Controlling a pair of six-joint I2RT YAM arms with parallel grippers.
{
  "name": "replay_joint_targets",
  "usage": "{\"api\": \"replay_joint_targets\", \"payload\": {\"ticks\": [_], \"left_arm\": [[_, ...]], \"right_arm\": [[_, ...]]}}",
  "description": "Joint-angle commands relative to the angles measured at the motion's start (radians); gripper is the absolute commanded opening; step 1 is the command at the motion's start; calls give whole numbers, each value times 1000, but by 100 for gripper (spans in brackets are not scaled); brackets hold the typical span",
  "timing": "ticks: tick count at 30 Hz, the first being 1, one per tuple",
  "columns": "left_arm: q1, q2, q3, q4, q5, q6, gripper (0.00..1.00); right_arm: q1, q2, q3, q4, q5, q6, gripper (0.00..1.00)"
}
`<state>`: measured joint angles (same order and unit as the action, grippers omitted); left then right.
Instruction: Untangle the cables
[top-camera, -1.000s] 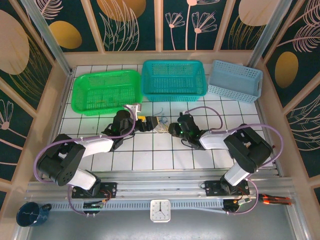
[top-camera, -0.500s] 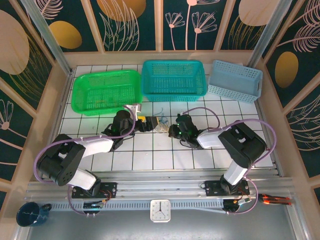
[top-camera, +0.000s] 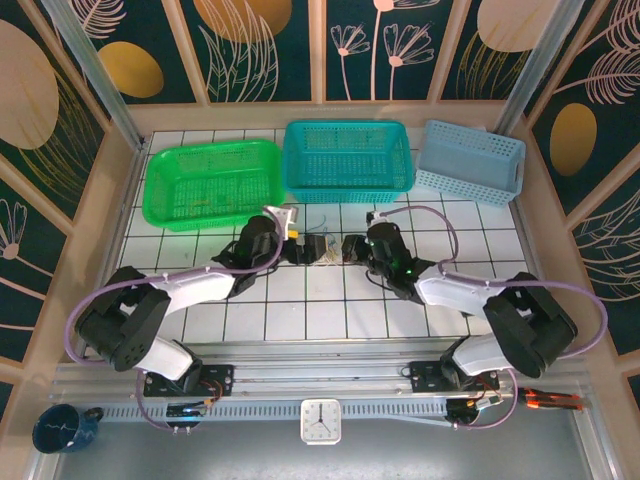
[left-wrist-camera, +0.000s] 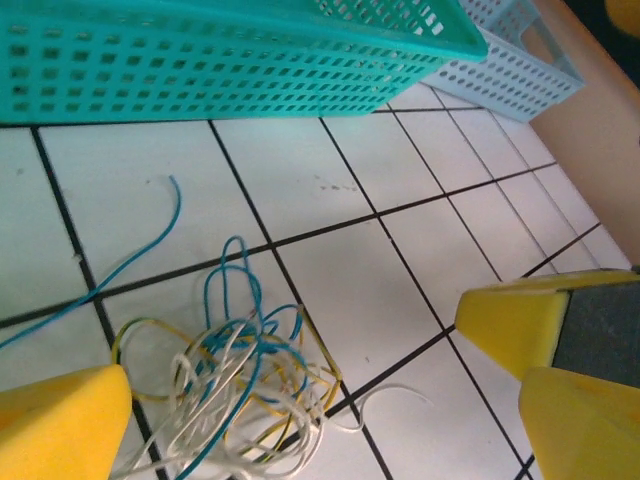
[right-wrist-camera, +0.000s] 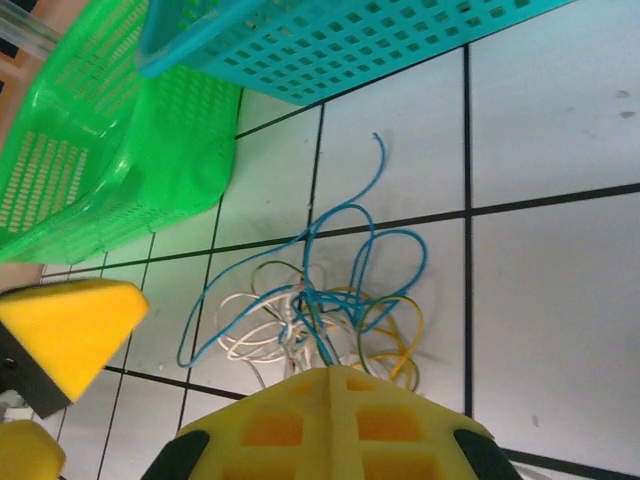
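Cables (right-wrist-camera: 325, 300) tangled before the teal basket (right-wrist-camera: 400, 40), near the shut right gripper (right-wrist-camera: 330, 374), await pulling; left gripper (left-wrist-camera: 300, 395) gapes empty.

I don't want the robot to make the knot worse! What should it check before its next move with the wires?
1. Left tool open: ok, its jaws stand wide apart.
2. Right tool shut at the cables: ok.
3. A strand pinched in the right tool: cannot tell; blue strands run in under its tips.
4. Cables separated: not ok; the white, yellow and blue ones lie in one knot.
5. Cables apart from the teal basket: ok, a gap lies between them.
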<state>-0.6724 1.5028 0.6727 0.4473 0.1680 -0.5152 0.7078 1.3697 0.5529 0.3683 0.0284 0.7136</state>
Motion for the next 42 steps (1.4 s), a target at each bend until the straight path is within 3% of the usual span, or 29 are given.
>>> {"api": "replay_joint_targets", "payload": {"ticks": [1,7,12,17,27,33,42], "left_arm": [[-35,55,91,-166,-127,80,99],[-42,161,191,-259,-206,90,99],[-43,253,249,-353,-299,107,99],[-43,297,240,-380,-342,106,99],[-43,361,209,-361,-380,90,99],[-43,359,200,-348,-368,89,99],[-43,358,188,-332,-355,84,99]], "right_arm": [[-7,-36,-47,-66,44,17,10],[11,-82,-122,-36,28,89,45],[62,-91,-143,-11,40,154,61],[101,-55,-136,25,41,213,70],[103,26,-111,56,52,251,73],[42,13,-141,50,82,251,73],[-8,69,-101,73,26,189,60]]}}
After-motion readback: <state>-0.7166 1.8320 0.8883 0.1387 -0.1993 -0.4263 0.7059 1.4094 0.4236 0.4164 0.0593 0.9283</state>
